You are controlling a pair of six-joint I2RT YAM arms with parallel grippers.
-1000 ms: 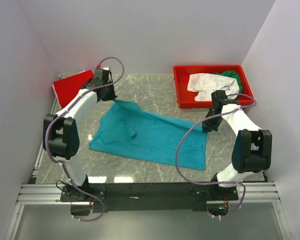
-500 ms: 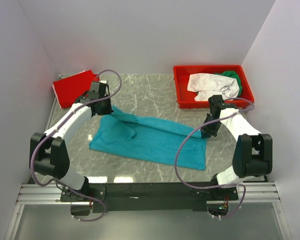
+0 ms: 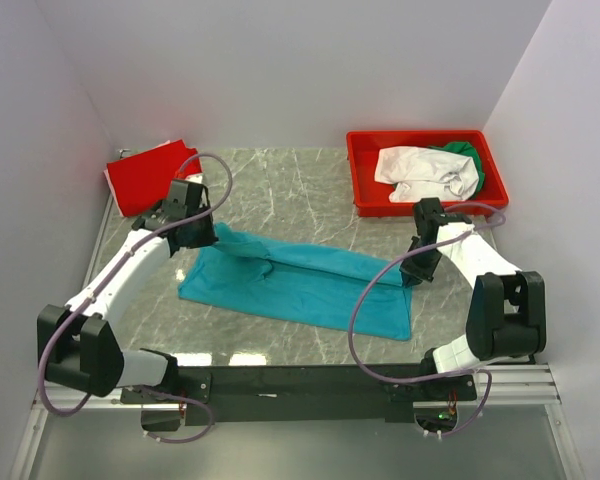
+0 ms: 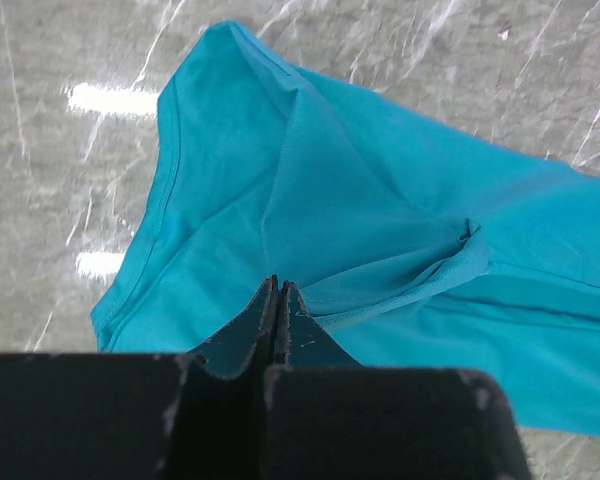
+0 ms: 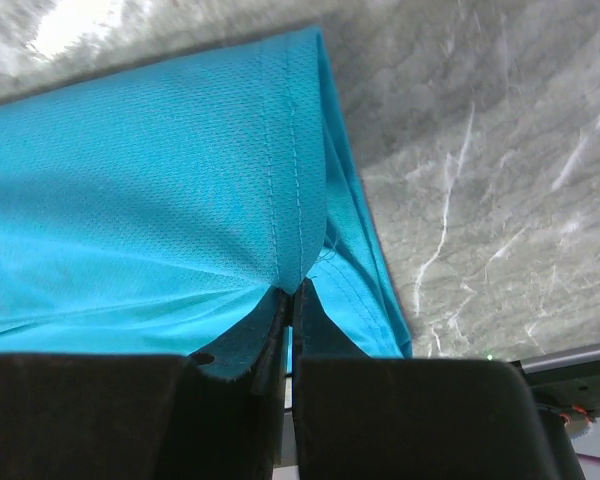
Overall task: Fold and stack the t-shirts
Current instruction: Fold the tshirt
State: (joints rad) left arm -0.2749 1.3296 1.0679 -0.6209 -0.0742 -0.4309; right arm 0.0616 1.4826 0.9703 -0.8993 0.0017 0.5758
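Teal cloth, the teal t-shirt (image 3: 300, 285), lies spread across the middle of the marble desk (image 3: 310, 190), with its far edge lifted into a ridge running between the two arms. The left end effector (image 3: 205, 238) is clamped on that edge near the sleeve. The right end effector (image 3: 416, 272) is pinched tight on the hem corner at the other end, though I cannot tell whether it holds one layer or two.

This looks like the first lengthwise fold. The next move calls for both arms to let go of the raised edge about where it is now, short of the near edge.

The red t-shirt (image 3: 145, 175) sits at the far left. The white t-shirt (image 3: 420, 170) and green t-shirt (image 3: 465, 152) wait in the bin (image 3: 365, 195).
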